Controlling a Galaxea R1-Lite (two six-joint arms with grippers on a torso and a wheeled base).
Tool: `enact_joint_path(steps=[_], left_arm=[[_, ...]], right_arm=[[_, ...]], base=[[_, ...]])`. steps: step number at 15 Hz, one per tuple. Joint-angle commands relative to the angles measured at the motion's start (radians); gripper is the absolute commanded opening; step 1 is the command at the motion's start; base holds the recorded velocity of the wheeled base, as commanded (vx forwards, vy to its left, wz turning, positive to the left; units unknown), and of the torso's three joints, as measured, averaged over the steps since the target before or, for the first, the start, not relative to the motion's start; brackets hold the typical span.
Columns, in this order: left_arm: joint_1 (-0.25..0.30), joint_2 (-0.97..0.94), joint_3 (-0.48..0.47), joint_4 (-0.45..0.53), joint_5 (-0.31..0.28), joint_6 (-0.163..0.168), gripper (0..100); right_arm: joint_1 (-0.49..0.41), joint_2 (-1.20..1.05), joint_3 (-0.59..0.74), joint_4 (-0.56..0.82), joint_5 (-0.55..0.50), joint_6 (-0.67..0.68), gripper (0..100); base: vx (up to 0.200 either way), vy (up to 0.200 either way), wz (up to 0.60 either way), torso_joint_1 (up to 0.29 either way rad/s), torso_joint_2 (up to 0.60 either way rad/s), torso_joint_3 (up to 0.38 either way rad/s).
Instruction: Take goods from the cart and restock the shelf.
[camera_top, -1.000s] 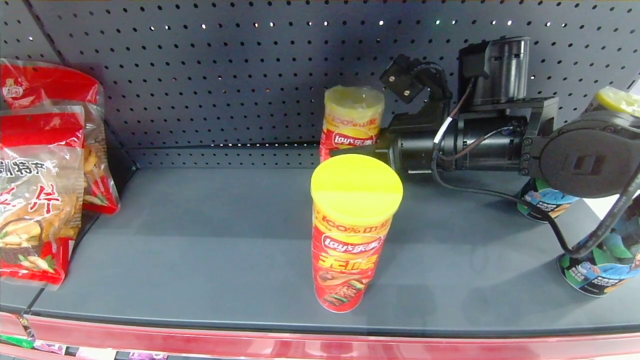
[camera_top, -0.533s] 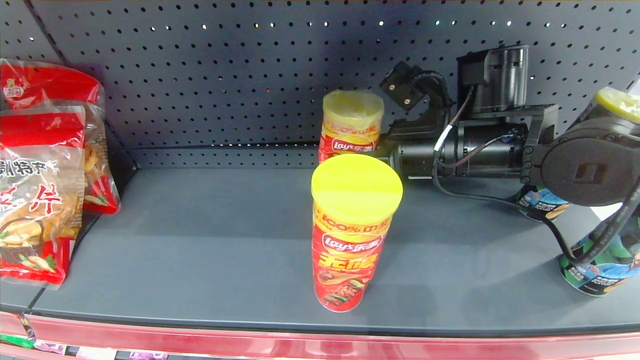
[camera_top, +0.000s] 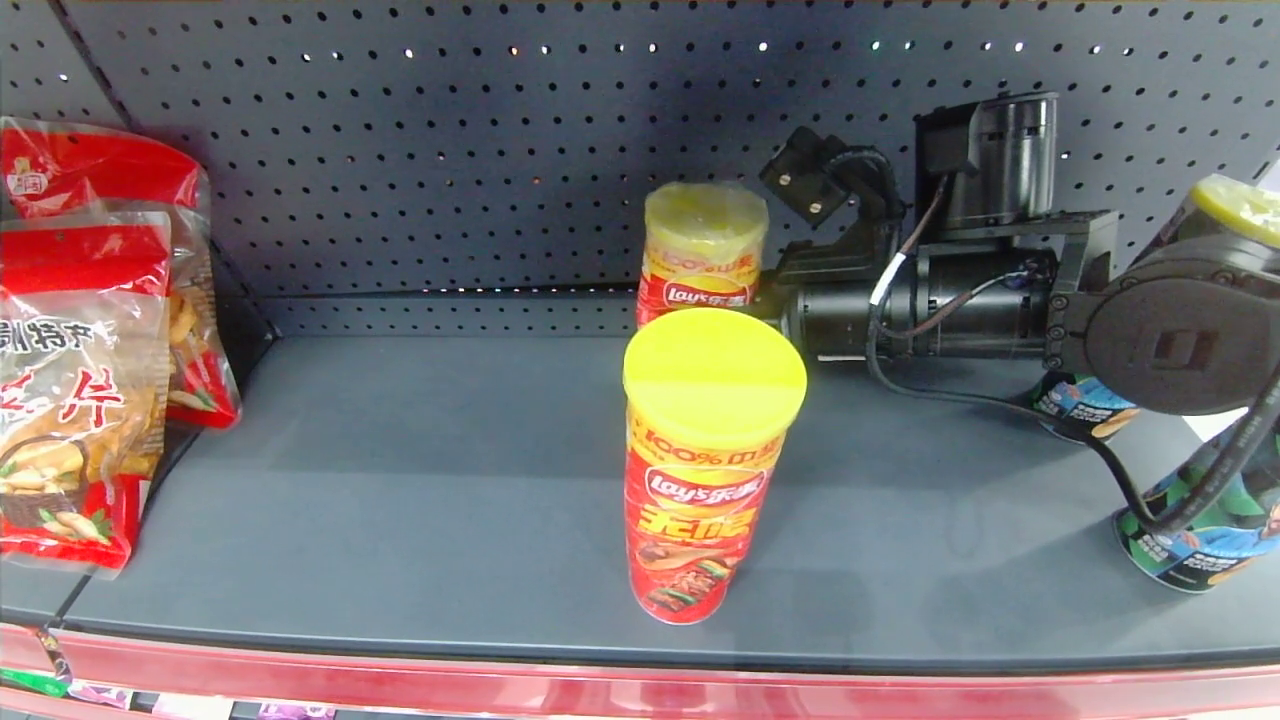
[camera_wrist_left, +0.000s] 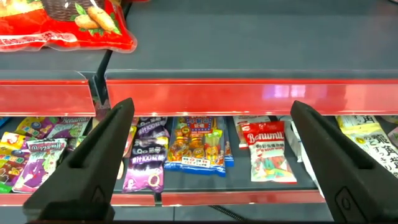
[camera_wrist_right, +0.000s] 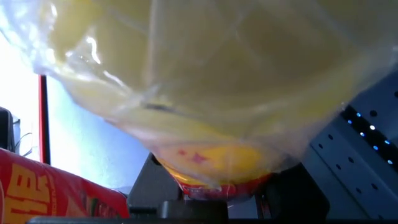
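Two red chip cans with yellow lids stand on the grey shelf (camera_top: 400, 480). The front can (camera_top: 712, 470) is upright near the shelf's front edge, about midway along it, and neither hand touches it. The rear can (camera_top: 703, 250) stands straight behind it, close to the pegboard (camera_top: 450, 150). Its lower part is hidden by the front can's lid, so I cannot tell whether its base touches the shelf.

My right hand (camera_top: 772, 300) comes in from the right, roughly level, and grips the rear can on its side below the lid. In the right wrist view that can is right against the lens. Its lid is wrapped in clear film, and dark fingers (camera_wrist_right: 149, 183) close on the red body from either side.

My left hand (camera_wrist_left: 210, 104) hangs lower, out in front of the shelf's red lip (camera_wrist_left: 360, 96). Its fingers are spread wide with nothing between them. Beyond them I see a lower shelf lined with candy packs (camera_wrist_left: 196, 146).

At the left end of the upper shelf, red snack bags (camera_top: 80, 350) stand stacked against the side, well apart from the cans. At the right end are two green cans. One (camera_top: 1195, 540) is near the front edge, and the other (camera_top: 1085, 400) is farther back, partly hidden by the right arm.
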Motion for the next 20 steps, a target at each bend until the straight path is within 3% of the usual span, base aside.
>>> enact_joint_path(steps=[1, 7, 8, 15, 20], left_arm=[[0.0, 0.001, 0.0, 0.0, 0.0, 0.0, 100], [0.0, 0.001, 0.0, 0.0, 0.001, 0.0, 100], [0.0, 0.001, 0.0, 0.0, 0.0, 0.0, 100], [0.0, 0.001, 0.0, 0.0, 0.001, 0.0, 100], [0.0, 0.001, 0.0, 0.0, 0.0, 0.0, 100]], right_arm=[[0.002, 0.002, 0.0, 0.0, 0.002, -0.005, 0], [0.012, 0.0, 0.006, 0.0, 0.005, -0.013, 0], [0.012, 0.0, 0.009, 0.0, 0.005, -0.013, 100], [-0.003, -0.06, 0.091, -0.012, 0.012, -0.013, 100], [-0.118, -0.138, 0.204, -0.012, 0.012, -0.013, 100]], base=[[0.0, 0.0, 0.0, 0.0, 0.0, 0.0], [0.0, 0.0, 0.0, 0.0, 0.0, 0.0], [0.0, 0.0, 0.0, 0.0, 0.0, 0.0], [0.0, 0.0, 0.0, 0.0, 0.0, 0.0], [0.0, 0.0, 0.0, 0.0, 0.0, 0.0]])
